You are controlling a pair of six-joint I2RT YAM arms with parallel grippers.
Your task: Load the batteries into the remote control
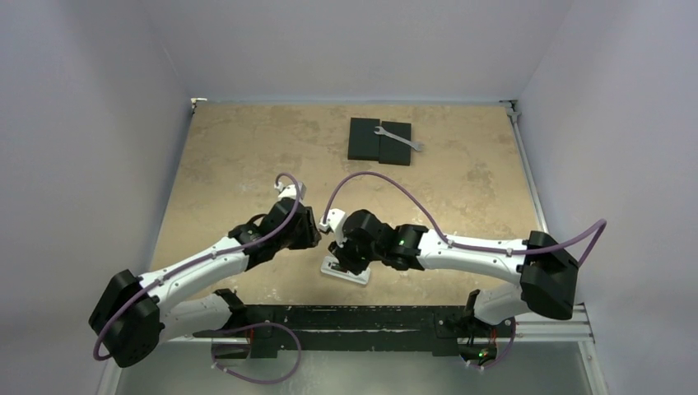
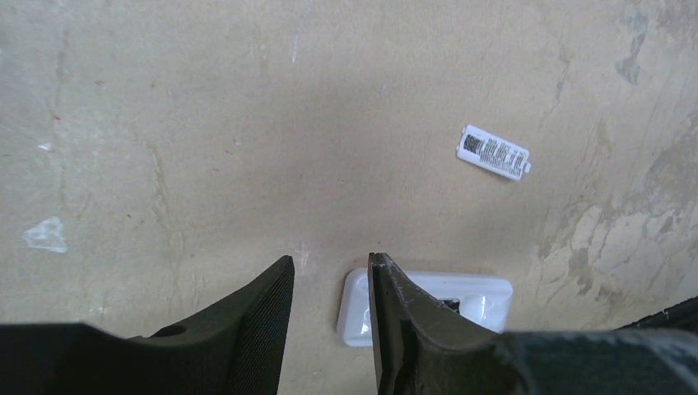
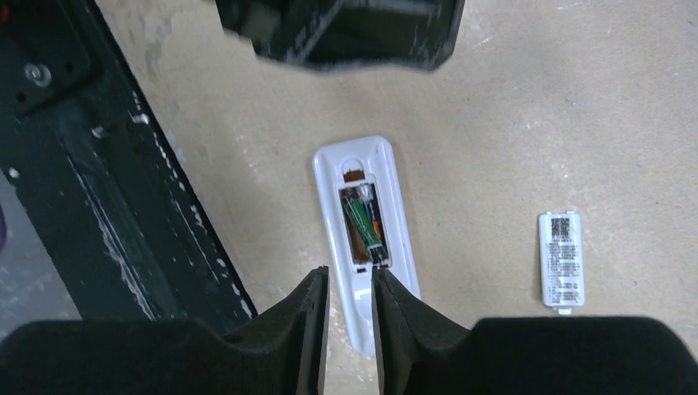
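**Top view:** One remote control (image 1: 355, 275) lies on the table (image 1: 230, 156) close to the arms' bases, largely under the right gripper (image 1: 349, 260). The left gripper (image 1: 314, 232) hangs just beside it. At the far side sit two black blocks (image 1: 379, 140) edge to edge, with one wrench (image 1: 400, 138) laid across them.

**Left wrist:** The left gripper (image 2: 331, 262) has its fingers apart over bare table and holds nothing. One end of the remote control (image 2: 486, 295) shows behind one finger. A single battery cover (image 2: 493, 152) lies label-up, well apart from it.

**Right wrist:** The remote control (image 3: 395, 189) lies back-up with its recess uncovered. The batteries (image 3: 363, 224) sit inside: one green-jacketed cell is plain, and a second seems tucked against it, though that count cannot be made sure. The right gripper (image 3: 350, 276) poses its fingers a narrow gap apart at the recess's near end, clamped on nothing that shows. The battery cover (image 3: 562, 259) rests off to one side.

**Handling, as a judgement:** The remote looks light, stiff and smooth — likely to skate if pushed, so it is best steadied across its long edges, clear of the recess. The cells look small, round and slippery — they are best pinched mid-body or pressed down at one end.
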